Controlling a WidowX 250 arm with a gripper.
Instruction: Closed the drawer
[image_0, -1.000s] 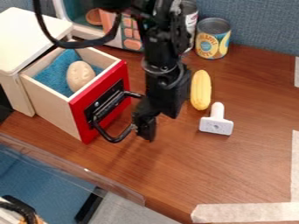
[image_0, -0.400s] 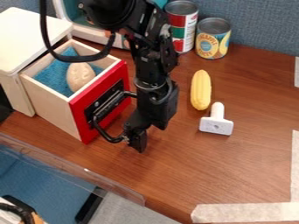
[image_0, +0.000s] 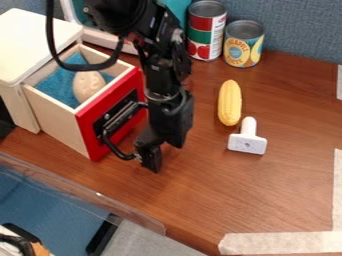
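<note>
The gripper (image_0: 148, 159) hangs low over the table at the front right of the drawer, its tip beside the outer end of the black handle (image_0: 115, 146). The drawer (image_0: 59, 121), with pale wooden sides and a red front (image_0: 89, 131), stands pulled out of the white cabinet (image_0: 25, 46). Inside it a beige egg-shaped object (image_0: 88, 85) rests on blue cloth (image_0: 59, 88).
A yellow corn cob (image_0: 230, 103) and a white T-shaped tool (image_0: 248, 139) lie right of the arm. Two cans, one red and green (image_0: 206, 31), one yellow and blue (image_0: 243, 44), stand behind. A clear edge (image_0: 87, 192) runs along the lower left.
The gripper has moved left and toward the camera over the last second. The drawer front has shifted slightly inward, toward the cabinet, with its contents.
</note>
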